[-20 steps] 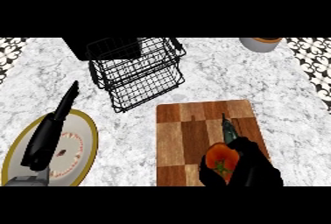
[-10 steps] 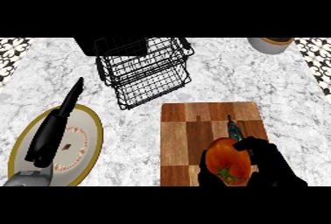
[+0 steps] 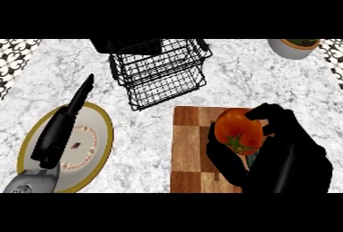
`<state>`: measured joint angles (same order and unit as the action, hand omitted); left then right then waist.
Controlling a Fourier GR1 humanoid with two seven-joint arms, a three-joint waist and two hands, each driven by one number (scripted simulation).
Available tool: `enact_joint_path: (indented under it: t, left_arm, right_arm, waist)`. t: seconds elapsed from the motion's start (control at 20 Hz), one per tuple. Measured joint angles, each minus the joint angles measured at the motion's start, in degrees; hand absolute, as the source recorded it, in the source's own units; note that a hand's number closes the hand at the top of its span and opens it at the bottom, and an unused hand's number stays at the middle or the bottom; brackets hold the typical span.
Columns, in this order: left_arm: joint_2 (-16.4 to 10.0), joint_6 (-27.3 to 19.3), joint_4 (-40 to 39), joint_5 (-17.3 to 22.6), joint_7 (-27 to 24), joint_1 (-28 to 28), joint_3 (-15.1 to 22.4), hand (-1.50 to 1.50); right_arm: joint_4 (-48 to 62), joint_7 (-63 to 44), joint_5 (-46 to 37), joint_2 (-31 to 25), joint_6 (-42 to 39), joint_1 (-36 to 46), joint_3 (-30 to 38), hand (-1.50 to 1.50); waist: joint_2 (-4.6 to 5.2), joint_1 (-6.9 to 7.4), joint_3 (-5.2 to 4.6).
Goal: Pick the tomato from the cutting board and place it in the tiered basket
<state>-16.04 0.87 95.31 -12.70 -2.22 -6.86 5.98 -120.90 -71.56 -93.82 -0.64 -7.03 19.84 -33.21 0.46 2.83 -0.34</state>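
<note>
The right hand (image 3: 288,156) is curled round the tomato (image 3: 236,129), which is held over the board (image 3: 189,149), near the basket (image 3: 161,74). The tomato is judged light, smooth and easily bruised; its round sides are best enclosed.

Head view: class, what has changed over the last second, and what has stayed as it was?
The right robot hand, still curled round the tomato, has carried it up the view along the cutting board toward the tiered basket; it looks larger, probably lifted. Nothing let go. The left robot hand stays open over the plate; basket and board keep their places.
</note>
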Motion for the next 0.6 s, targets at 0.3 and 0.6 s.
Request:
enact_joint_path:
  t: [0.3, 0.6]
  left_arm:
    - [0.58, 0.5, -0.5, -0.21, -0.28, -1.07, 1.04, 0.0]
    - [1.06, 0.91, -1.07, -0.45, -0.59, -2.64, 1.79, 0.0]
  right_arm:
    - [6.98, 0.04, 6.81, 0.08, -0.11, 10.37, 8.98, 1.5]
    - [19.01, 0.18, 13.78, 0.16, 0.88, 21.65, 18.15, 1.5]
  waist:
    - [0.4, 1.97, 0.03]
    - [0.87, 3.74, 0.08]
